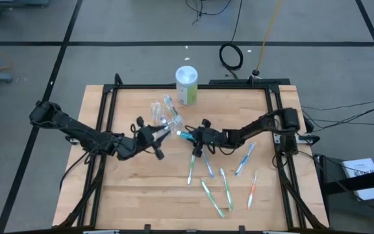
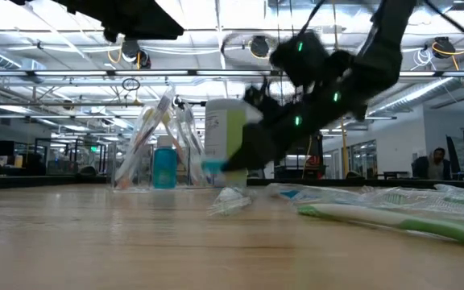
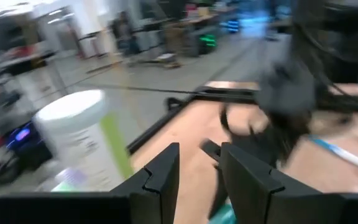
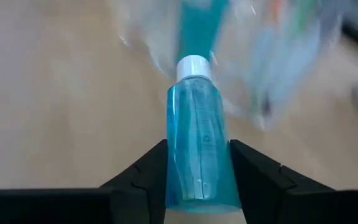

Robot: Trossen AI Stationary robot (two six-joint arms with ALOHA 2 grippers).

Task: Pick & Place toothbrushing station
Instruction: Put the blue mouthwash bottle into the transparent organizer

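A clear crinkly container stands at the table's far middle, with toothbrushes and a blue tube in it. My right gripper is shut on a small blue tube just right of the container; the tube's white cap points toward the container. My left gripper hovers just left of the tube's cap, open. Several pale toothbrushes lie flat on the table's near right part. My right gripper pinches the blue tube's lower body between its two fingers, near the end away from the cap. The fingers come from the table's right, roughly level, and lie along the tube. The tube is lifted clear of the table, cap end leading.
A white and green canister stands at the table's far edge, just behind the container. The black frame rails run along the table's sides. Bare wood lies at the near left.
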